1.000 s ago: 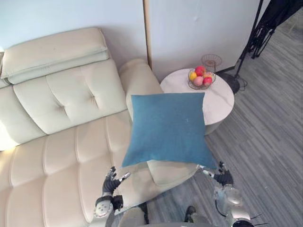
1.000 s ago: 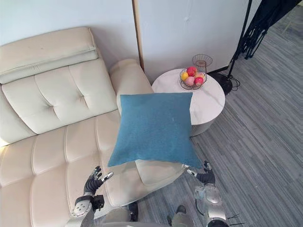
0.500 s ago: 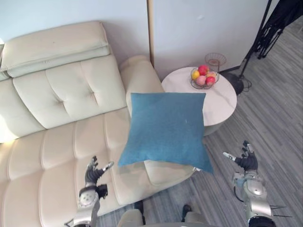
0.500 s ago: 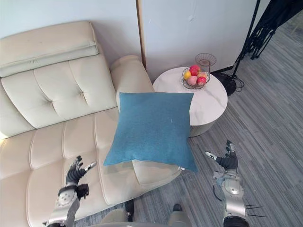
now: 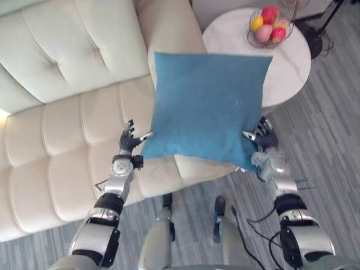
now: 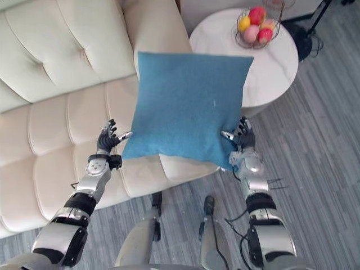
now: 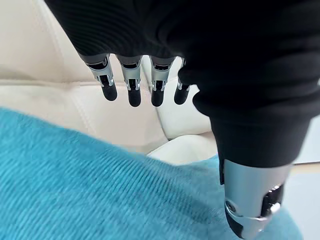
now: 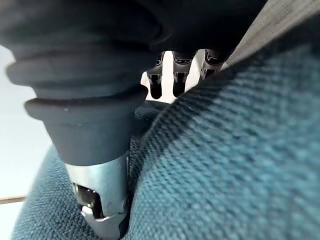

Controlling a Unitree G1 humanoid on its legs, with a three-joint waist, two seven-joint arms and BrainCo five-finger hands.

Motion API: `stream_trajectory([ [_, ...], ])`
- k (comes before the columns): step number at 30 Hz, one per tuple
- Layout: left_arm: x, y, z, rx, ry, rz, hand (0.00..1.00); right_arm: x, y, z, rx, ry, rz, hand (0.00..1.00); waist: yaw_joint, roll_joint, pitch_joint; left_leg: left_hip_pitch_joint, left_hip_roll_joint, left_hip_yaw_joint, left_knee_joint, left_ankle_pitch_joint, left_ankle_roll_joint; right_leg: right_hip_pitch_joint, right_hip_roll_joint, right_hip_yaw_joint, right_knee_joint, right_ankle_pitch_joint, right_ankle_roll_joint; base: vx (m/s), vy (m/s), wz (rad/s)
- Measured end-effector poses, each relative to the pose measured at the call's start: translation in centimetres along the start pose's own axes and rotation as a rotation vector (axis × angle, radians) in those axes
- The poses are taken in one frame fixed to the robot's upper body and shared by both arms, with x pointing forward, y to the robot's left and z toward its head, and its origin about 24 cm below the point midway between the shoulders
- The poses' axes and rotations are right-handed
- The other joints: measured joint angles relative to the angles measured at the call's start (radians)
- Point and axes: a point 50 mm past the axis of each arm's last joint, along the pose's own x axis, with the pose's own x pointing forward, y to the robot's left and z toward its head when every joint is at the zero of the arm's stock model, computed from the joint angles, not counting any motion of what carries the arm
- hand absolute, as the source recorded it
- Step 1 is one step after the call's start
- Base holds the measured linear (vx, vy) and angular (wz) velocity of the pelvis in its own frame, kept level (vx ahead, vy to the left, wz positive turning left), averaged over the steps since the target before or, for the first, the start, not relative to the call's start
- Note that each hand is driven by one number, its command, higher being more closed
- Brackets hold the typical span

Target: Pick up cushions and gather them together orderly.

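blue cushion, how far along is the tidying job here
Done: nothing yet; the blue cushion lies on the cream sofa, unlifted. In hand: the left hand and right hand sit open at its two lower corners, not closed on it. Left: grip it, lift it, and set it down in order.

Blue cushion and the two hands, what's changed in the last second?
Both hands have closed in from well out to the sides. The left hand now reaches the blue cushion at its lower left corner, and the right hand sits against its lower right edge. Both are open, with nothing gripped yet. The camera also tipped down. The cushion stays propped on the sofa arm, and the fruit basket stays on the round table.
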Motion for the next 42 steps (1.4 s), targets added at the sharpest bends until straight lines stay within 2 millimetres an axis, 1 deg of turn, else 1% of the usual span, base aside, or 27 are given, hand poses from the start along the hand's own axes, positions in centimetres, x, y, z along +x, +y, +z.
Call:
stream_trajectory([
  [1, 0.2, -0.5, 0.3, -0.006, -0.002, -0.01, 1.0, 0.2, 0.4, 0.3, 0.006, -0.003, 0.004, 1.0, 0.0, 0.001, 0.009, -0.002, 0.0, 0.0, -0.008, 0.007, 0.0, -0.009, 0.0, 0.001, 0.006, 0.0, 0.0, -0.14, -0.014, 0.0],
  [3, 0.7, -3.0, 1.6, -0.008, -0.022, -0.06, 1.0, 0.9, 2.4, 1.3, 0.024, -0.02, 0.026, 1.0, 0.0, 0.001, 0.043, -0.005, 0.001, 0.001, -0.033, 0.029, -0.004, -0.039, 0.001, 0.008, 0.039, -0.001, 0.0, -0.14, -0.017, -0.02],
  [6, 0.9, -4.5, 2.6, -0.021, -0.048, -0.07, 1.0, 1.2, 3.2, 2.2, 0.022, -0.048, 0.033, 1.0, 0.0, 0.002, 0.052, -0.013, 0.002, 0.003, -0.036, 0.032, -0.008, -0.069, 0.002, 0.019, 0.068, -0.003, 0.002, -0.09, -0.019, -0.08],
  [8, 1.3, -4.0, 3.5, -0.021, -0.072, -0.048, 1.0, 1.3, 2.9, 2.6, 0.01, -0.064, 0.021, 1.0, 0.002, 0.006, 0.053, -0.012, 0.008, 0.003, -0.05, 0.039, -0.02, -0.077, 0.007, 0.019, 0.076, -0.004, 0.001, -0.05, -0.039, -0.02],
  [10, 1.6, -3.6, 4.1, -0.031, -0.09, -0.039, 1.0, 1.3, 3.0, 2.8, -0.007, -0.082, 0.028, 1.0, 0.002, 0.006, 0.054, -0.017, 0.013, 0.001, -0.053, 0.042, -0.022, -0.086, 0.011, 0.017, 0.085, -0.009, 0.001, -0.02, -0.044, 0.02],
  [12, 1.6, -3.6, 4.8, -0.061, -0.115, -0.041, 1.0, 1.3, 3.1, 3.5, -0.011, -0.11, 0.035, 1.0, 0.002, 0.009, 0.055, -0.016, 0.015, 0.0, -0.054, 0.045, -0.018, -0.087, 0.013, 0.016, 0.089, -0.012, 0.0, 0.01, -0.05, 0.02],
  [14, 1.5, -3.7, 6.2, -0.093, -0.174, -0.05, 1.0, 1.1, 3.3, 4.8, -0.004, -0.17, 0.052, 1.0, 0.003, 0.011, 0.057, -0.016, 0.016, -0.002, -0.054, 0.05, -0.018, -0.087, 0.014, 0.015, 0.091, -0.015, -0.002, 0.04, -0.044, 0.0],
  [15, 1.4, -3.6, 6.7, -0.1, -0.194, -0.052, 1.0, 1.0, 3.3, 5.0, -0.005, -0.185, 0.058, 1.0, 0.003, 0.011, 0.057, -0.016, 0.016, -0.002, -0.054, 0.053, -0.02, -0.087, 0.014, 0.016, 0.091, -0.015, -0.002, 0.07, -0.04, 0.0],
  [16, 1.2, -3.6, 7.9, -0.119, -0.249, -0.06, 1.0, 0.5, 3.2, 5.5, -0.012, -0.221, 0.07, 1.0, 0.003, 0.011, 0.056, -0.013, 0.016, -0.002, -0.054, 0.053, -0.02, -0.084, 0.014, 0.017, 0.09, -0.017, -0.003, 0.07, -0.029, 0.02],
  [17, 1.1, -3.7, 8.3, -0.127, -0.27, -0.064, 1.0, 0.3, 3.1, 5.6, -0.012, -0.231, 0.072, 1.0, 0.003, 0.011, 0.056, -0.011, 0.015, -0.003, -0.054, 0.053, -0.02, -0.081, 0.014, 0.016, 0.09, -0.018, -0.004, 0.11, -0.039, 0.08],
  [18, 0.3, -3.8, 9.0, -0.152, -0.319, -0.076, 1.0, -0.5, 2.9, 5.3, -0.005, -0.248, 0.079, 1.0, 0.003, 0.011, 0.056, 0.003, 0.015, -0.009, -0.054, 0.053, -0.02, -0.059, 0.015, 0.017, 0.085, -0.022, -0.002, 0.09, -0.026, 0.14],
  [19, -0.4, -3.9, 9.1, -0.172, -0.342, -0.084, 1.0, -1.4, 2.8, 4.9, 0.004, -0.254, 0.081, 1.0, 0.002, 0.012, 0.056, 0.023, 0.014, -0.014, -0.054, 0.053, -0.02, -0.034, 0.014, 0.016, 0.079, -0.025, -0.001, 0.11, -0.026, 0.18],
  [20, -1.0, -3.9, 8.8, -0.185, -0.349, -0.088, 1.0, -1.9, 2.6, 4.4, 0.005, -0.253, 0.082, 1.0, 0.001, 0.012, 0.056, 0.039, 0.013, -0.02, -0.054, 0.052, -0.02, -0.014, 0.013, 0.016, 0.077, -0.03, -0.003, 0.12, -0.025, 0.3],
  [21, -2.3, -4.1, 7.9, -0.212, -0.348, -0.102, 1.0, -3.4, 2.2, 3.2, 0.007, -0.24, 0.082, 1.0, -0.002, 0.013, 0.053, 0.081, 0.008, -0.028, -0.054, 0.052, -0.021, 0.044, 0.01, 0.016, 0.065, -0.042, 0.0, 0.11, -0.024, 0.27],
  [22, -2.5, -4.2, 7.7, -0.217, -0.347, -0.104, 1.0, -3.7, 2.1, 3.0, 0.008, -0.238, 0.082, 1.0, -0.002, 0.013, 0.051, 0.087, 0.007, -0.028, -0.054, 0.052, -0.021, 0.052, 0.009, 0.015, 0.064, -0.045, -0.002, 0.1, -0.024, 0.35],
  [24, -4.7, -4.2, 5.8, -0.257, -0.317, -0.109, 1.0, -5.6, 2.0, 1.9, -0.025, -0.232, 0.098, 1.0, -0.002, 0.027, 0.021, 0.109, 0.005, -0.052, -0.055, 0.051, -0.022, 0.093, 0.008, 0.0, 0.06, -0.068, -0.001, 0.05, -0.028, 0.32],
  [25, -5.2, -4.2, 5.3, -0.265, -0.304, -0.108, 1.0, -6.0, 1.9, 1.6, -0.032, -0.23, 0.098, 1.0, -0.002, 0.032, 0.012, 0.111, 0.006, -0.056, -0.055, 0.05, -0.022, 0.098, 0.008, -0.008, 0.06, -0.071, -0.003, 0.04, -0.031, 0.33],
  [26, -6.2, -4.2, 4.3, -0.274, -0.282, -0.112, 1.0, -6.6, 1.8, 1.3, -0.048, -0.227, 0.099, 1.0, -0.001, 0.043, -0.003, 0.119, 0.008, -0.061, -0.055, 0.05, -0.022, 0.113, 0.01, -0.021, 0.06, -0.074, -0.004, 0.01, -0.016, 0.25],
  [28, -7.9, -3.9, 2.9, -0.292, -0.247, -0.106, 1.0, -7.5, 2.0, 0.7, -0.056, -0.216, 0.12, 1.0, 0.002, 0.048, -0.011, 0.163, 0.009, -0.073, -0.056, 0.045, -0.028, 0.167, 0.009, -0.035, 0.059, -0.083, -0.003, -0.01, -0.019, 0.28],
  [30, -10.1, -3.6, 1.5, -0.33, -0.209, -0.087, 1.0, -9.3, 2.3, 0.2, -0.061, -0.218, 0.147, 1.0, 0.001, 0.058, -0.064, 0.173, 0.009, -0.095, -0.058, 0.026, -0.027, 0.193, 0.009, -0.065, 0.06, -0.099, 0.001, -0.01, 0.009, 0.39],
  [31, -10.7, -3.4, 1.2, -0.337, -0.202, -0.081, 1.0, -9.7, 2.4, 0.1, -0.059, -0.217, 0.153, 1.0, 0.001, 0.057, -0.073, 0.18, 0.008, -0.098, -0.058, 0.026, -0.027, 0.202, 0.008, -0.07, 0.063, -0.102, 0.001, -0.01, 0.023, 0.29],
  [33, -12.8, -2.7, 0.2, -0.352, -0.178, -0.056, 1.0, -11.2, 3.3, -0.4, -0.068, -0.212, 0.198, 1.0, 0.014, 0.057, -0.127, 0.191, 0.006, -0.108, -0.06, 0.026, -0.027, 0.223, 0.005, -0.083, 0.063, -0.108, 0.003, -0.04, 0.014, 0.21],
  [35, -13.4, -2.5, -0.1, -0.357, -0.171, -0.047, 1.0, -11.6, 3.6, -0.7, -0.081, -0.209, 0.215, 1.0, 0.026, 0.058, -0.14, 0.206, 0.005, -0.11, -0.064, 0.019, -0.028, 0.242, 0.004, -0.088, 0.057, -0.112, 0.006, -0.05, 0.005, 0.17],
  [38, -15.1, -1.8, -1.3, -0.357, -0.125, -0.02, 1.0, -12.6, 4.1, -1.6, -0.117, -0.184, 0.248, 1.0, 0.036, 0.059, -0.193, 0.214, 0.0, -0.146, -0.064, 0.015, -0.026, 0.275, 0.004, -0.116, 0.048, -0.125, 0.007, -0.03, 0.006, 0.32],
  [39, -15.3, -1.8, -1.5, -0.356, -0.116, -0.017, 1.0, -12.8, 4.2, -1.6, -0.116, -0.182, 0.252, 1.0, 0.042, 0.06, -0.197, 0.214, -0.001, -0.153, -0.063, 0.015, -0.026, 0.28, 0.004, -0.123, 0.047, -0.125, 0.007, -0.01, 0.006, 0.28],
  [40, -15.5, -1.7, -1.7, -0.355, -0.108, -0.014, 1.0, -13.1, 4.2, -1.6, -0.113, -0.182, 0.258, 1.0, 0.057, 0.061, -0.203, 0.211, -0.002, -0.166, -0.059, 0.019, -0.03, 0.283, 0.004, -0.134, 0.049, -0.126, 0.007, -0.02, -0.005, 0.38],
  [42, -15.6, -1.7, -1.8, -0.354, -0.104, -0.013, 1.0, -13.1, 4.4, -1.6, -0.113, -0.183, 0.264, 1.0, 0.056, 0.066, -0.213, 0.184, -0.006, -0.207, -0.053, 0.04, -0.037, 0.281, 0.003, -0.178, 0.062, -0.128, 0.005, -0.03, -0.017, 0.63],
])
